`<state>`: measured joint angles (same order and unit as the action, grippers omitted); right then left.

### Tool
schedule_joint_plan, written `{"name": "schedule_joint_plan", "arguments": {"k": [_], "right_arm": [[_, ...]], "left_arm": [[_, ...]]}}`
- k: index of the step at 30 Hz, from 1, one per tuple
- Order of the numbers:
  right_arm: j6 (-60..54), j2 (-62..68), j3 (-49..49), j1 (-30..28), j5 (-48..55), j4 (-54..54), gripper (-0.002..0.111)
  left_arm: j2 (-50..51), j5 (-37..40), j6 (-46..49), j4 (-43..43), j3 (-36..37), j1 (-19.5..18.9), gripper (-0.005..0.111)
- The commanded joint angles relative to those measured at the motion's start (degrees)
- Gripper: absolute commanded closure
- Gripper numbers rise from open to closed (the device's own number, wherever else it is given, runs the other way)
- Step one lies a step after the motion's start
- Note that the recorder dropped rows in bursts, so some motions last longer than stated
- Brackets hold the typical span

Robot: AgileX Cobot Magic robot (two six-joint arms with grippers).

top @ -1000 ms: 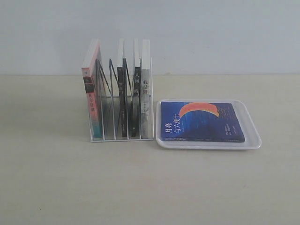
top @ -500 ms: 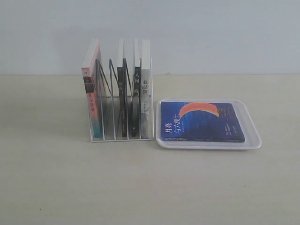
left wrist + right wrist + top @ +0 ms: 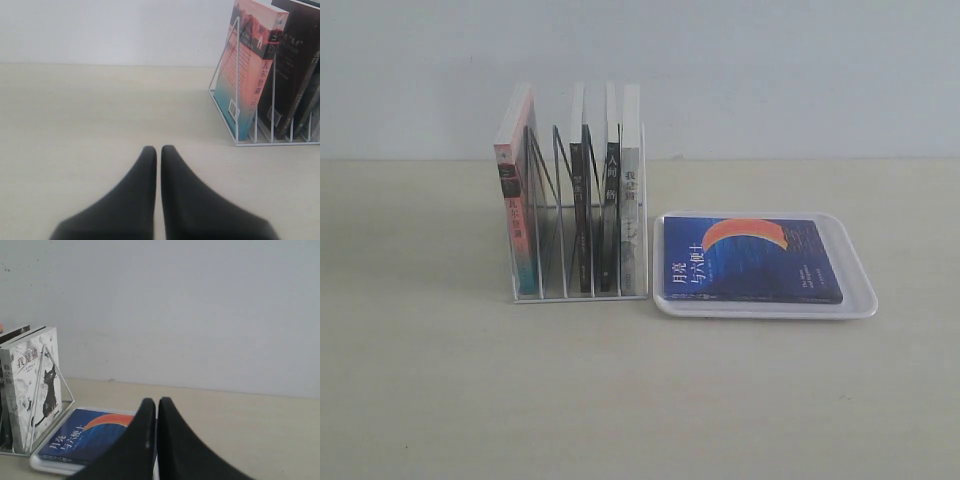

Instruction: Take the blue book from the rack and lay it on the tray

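The blue book (image 3: 752, 259) with its orange-red crescent lies flat, cover up, inside the white tray (image 3: 860, 300), just right of the wire rack (image 3: 552, 270). The right wrist view also shows the blue book (image 3: 82, 432) on the tray (image 3: 47, 465). Neither arm appears in the exterior view. My left gripper (image 3: 158, 150) is shut with nothing in it, over bare table well away from the rack (image 3: 235, 135). My right gripper (image 3: 156, 402) is shut and holds nothing, off to the side of the tray.
The rack holds a pink-and-teal-spined book (image 3: 515, 200) in its leftmost slot, two black-spined books (image 3: 582, 215) and a white book with a cat (image 3: 35, 385) at its right end. A pale wall stands behind the beige table (image 3: 640, 400).
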<state>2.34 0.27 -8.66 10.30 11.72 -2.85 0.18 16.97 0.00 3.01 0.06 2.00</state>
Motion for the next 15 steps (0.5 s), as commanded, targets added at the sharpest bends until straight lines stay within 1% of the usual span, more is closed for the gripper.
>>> {"name": "schedule_joint_plan", "arguments": {"k": [1,6,9,11,13,15], "right_arm": [[-0.7,-0.3,2.3,-0.4,1.6,0.4,0.107],[-0.9,-0.3,8.2,-0.4,1.6,0.4,0.107],[-0.5,-0.3,8.7,-0.4,2.1,0.4,0.107],[-1.2,-0.3,8.7,-0.6,5.6,0.4,0.107],[-1.3,-0.3,8.7,-2.1,7.9,0.4,0.107],[-0.9,-0.3,8.7,-5.7,8.2,0.9,0.107]], "left_arm": [[-0.2,-0.5,0.0,0.2,-0.1,-0.1,0.103],[-0.2,-0.5,0.0,0.2,-0.1,-0.1,0.103],[-0.2,-0.5,0.0,0.2,-0.1,-0.1,0.103],[-0.2,-0.5,0.0,0.2,-0.1,-0.1,0.103],[-0.2,-0.5,0.0,0.2,-0.1,-0.1,0.103],[-0.2,-0.5,0.0,0.2,-0.1,-0.1,0.103]]}}
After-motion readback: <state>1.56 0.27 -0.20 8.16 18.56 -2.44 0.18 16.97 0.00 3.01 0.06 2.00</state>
